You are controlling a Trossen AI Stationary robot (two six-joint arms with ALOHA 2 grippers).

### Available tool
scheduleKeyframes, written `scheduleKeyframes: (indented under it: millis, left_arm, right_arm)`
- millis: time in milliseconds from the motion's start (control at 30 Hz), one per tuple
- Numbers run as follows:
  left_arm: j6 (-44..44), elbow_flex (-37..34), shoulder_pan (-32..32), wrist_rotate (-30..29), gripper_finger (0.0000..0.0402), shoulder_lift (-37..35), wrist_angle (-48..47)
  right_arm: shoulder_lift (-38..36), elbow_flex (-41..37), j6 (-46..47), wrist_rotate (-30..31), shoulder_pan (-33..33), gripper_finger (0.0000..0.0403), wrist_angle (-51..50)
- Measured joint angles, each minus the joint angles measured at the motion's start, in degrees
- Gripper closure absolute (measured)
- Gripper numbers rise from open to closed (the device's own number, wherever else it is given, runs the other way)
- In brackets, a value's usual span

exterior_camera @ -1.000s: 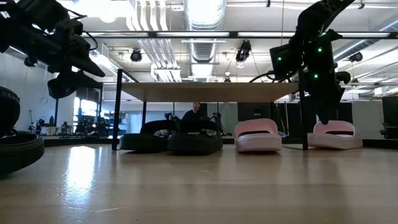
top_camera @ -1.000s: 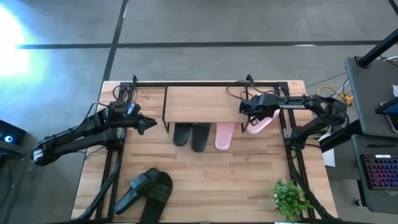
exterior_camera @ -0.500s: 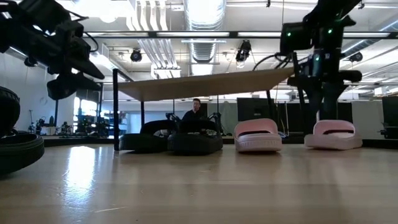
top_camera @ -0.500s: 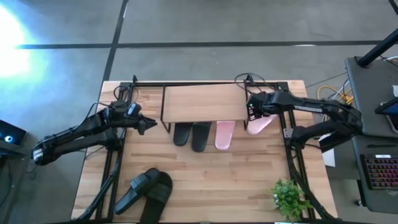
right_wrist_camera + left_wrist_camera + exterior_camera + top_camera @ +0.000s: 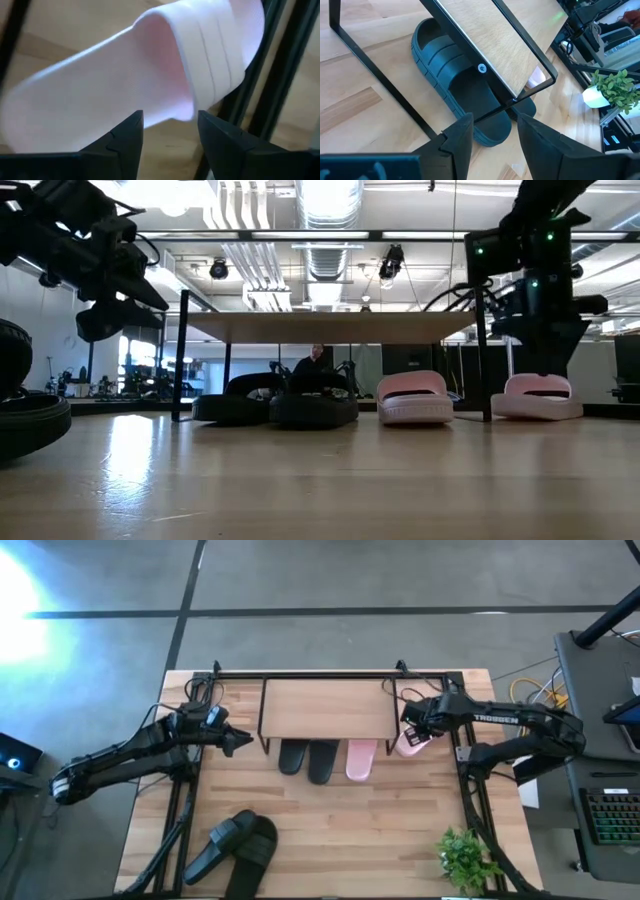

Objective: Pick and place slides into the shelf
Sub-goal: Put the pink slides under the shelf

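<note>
Shelf [image 5: 328, 708] has settled level again, nudged left | my right gripper [image 5: 408, 726], fingers parted and empty, poised over pink slide [image 5: 413, 741] | next: grasp it, tuck it under shelf | left gripper [image 5: 240, 740] parted, idle.

We see a pale wood table [image 5: 330, 825] with visible plank joints. The shelf [image 5: 328, 708] has a light wood top on thin black wire legs. Under it lie two matte black slides [image 5: 309, 757] and one pale pink slide [image 5: 361, 757]; another pink slide [image 5: 411, 744] has faint ribbed lines across its strap. Two more black slides [image 5: 236, 845] sit apart. A plant [image 5: 465, 858] is green.
</note>
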Motion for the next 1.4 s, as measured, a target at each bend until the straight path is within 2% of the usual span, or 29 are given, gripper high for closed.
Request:
scheduleKeyframes:
  millis: [167,333,500,600,733,833,933,1133,1267,1400]
  left_arm:
    - [-0.04,0.00,0.00,0.02,0.0261,0.00,0.00]
    - [-0.04,0.00,0.00,0.02,0.0261,0.00,0.00]
    - [-0.04,0.00,0.00,0.02,0.0261,0.00,0.00]
    - [-0.07,0.00,0.00,0.02,0.0261,-0.02,0.00]
    - [-0.09,0.00,0.00,0.02,0.0261,0.35,0.00]
    - [-0.11,0.01,-0.01,0.02,0.0261,0.59,0.00]
    - [-0.09,0.02,-0.02,0.02,0.0261,0.59,0.00]
    - [-0.11,0.02,0.00,0.03,0.0261,0.37,0.00]
    - [-0.11,0.02,-0.01,0.04,0.0261,0.44,0.00]
    - [-0.11,0.02,-0.02,0.04,0.0261,0.38,0.00]
  right_arm:
    - [0.17,-0.89,0.49,8.39,1.45,0.0220,-0.12]
    - [0.25,-4.30,-0.38,6.86,1.19,0.0220,0.22]
    - [0.41,-7.33,4.79,4.29,1.19,0.0221,3.31]
    - [0.54,-6.94,10.19,7.07,1.19,0.0226,3.19]
    - [0.40,-5.64,12.79,13.19,0.97,0.0237,3.45]
    - [0.71,-6.07,11.82,13.73,-0.80,0.0254,5.08]
    - [2.12,-7.99,10.92,11.08,-2.94,0.0284,7.04]
    - [3.99,-8.85,11.69,10.79,-3.95,0.0379,8.97]
    - [1.49,-6.07,14.84,11.67,-3.55,0.0391,9.16]
    - [-3.26,-2.27,17.43,16.78,-3.43,0.0393,7.09]
